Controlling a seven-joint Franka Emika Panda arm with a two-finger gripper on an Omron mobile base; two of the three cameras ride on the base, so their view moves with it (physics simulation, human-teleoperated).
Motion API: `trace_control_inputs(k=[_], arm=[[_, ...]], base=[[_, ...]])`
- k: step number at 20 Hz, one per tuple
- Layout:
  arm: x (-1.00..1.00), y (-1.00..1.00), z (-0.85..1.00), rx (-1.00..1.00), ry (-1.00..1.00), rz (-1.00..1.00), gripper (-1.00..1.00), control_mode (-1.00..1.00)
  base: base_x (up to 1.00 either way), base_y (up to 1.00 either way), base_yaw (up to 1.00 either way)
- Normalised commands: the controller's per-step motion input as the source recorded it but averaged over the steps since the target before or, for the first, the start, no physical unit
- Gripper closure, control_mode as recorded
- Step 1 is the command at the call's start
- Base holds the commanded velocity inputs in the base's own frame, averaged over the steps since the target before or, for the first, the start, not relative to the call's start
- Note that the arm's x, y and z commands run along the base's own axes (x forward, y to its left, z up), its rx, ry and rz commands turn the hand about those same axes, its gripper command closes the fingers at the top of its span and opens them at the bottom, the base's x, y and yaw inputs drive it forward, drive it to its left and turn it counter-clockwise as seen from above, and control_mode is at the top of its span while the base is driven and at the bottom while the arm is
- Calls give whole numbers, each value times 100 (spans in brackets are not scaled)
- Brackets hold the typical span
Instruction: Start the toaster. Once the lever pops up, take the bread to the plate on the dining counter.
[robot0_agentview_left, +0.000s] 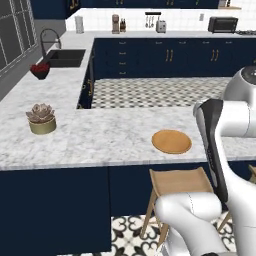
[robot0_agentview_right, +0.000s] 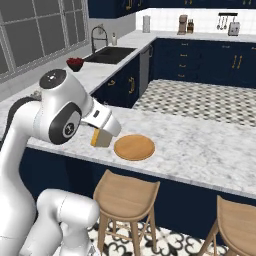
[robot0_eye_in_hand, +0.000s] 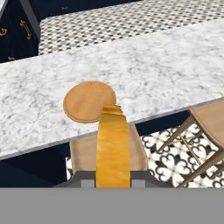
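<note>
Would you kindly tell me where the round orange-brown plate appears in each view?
Left base view: round orange-brown plate right of centre, on the marbled dining counter.
Right base view: centre, near the counter's front edge.
Hand view: left of centre.
Shared landmark: the wooden stool below.

Hand (robot0_agentview_right: 101, 136) fingers hidden; toaster (robot0_agentview_left: 161, 25) too small.

Arm (robot0_agentview_right: 55, 115) bent forward, fingers (robot0_eye_in_hand: 87, 178) clamping bread (robot0_eye_in_hand: 113, 148).

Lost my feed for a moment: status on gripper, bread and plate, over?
Gripper shut on the bread, held short of the dining counter edge. Plate bare, just ahead. Nothing between bread and plate; stool sits below.
</note>
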Motion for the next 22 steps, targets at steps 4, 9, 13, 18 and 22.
trace_control_inputs(k=[4,9,13,18,22], arm=[[0,0,0,0,0,0,100,100],[54,-8,-35,16,0,21,100,-100],[72,-15,-52,18,-10,31,100,-100],[92,-2,-55,8,-13,20,100,-100],[82,0,-66,2,-1,7,100,-100]], base=[[90,0,3],[0,0,0],[0,0,0],[0,0,0],[0,0,0]])
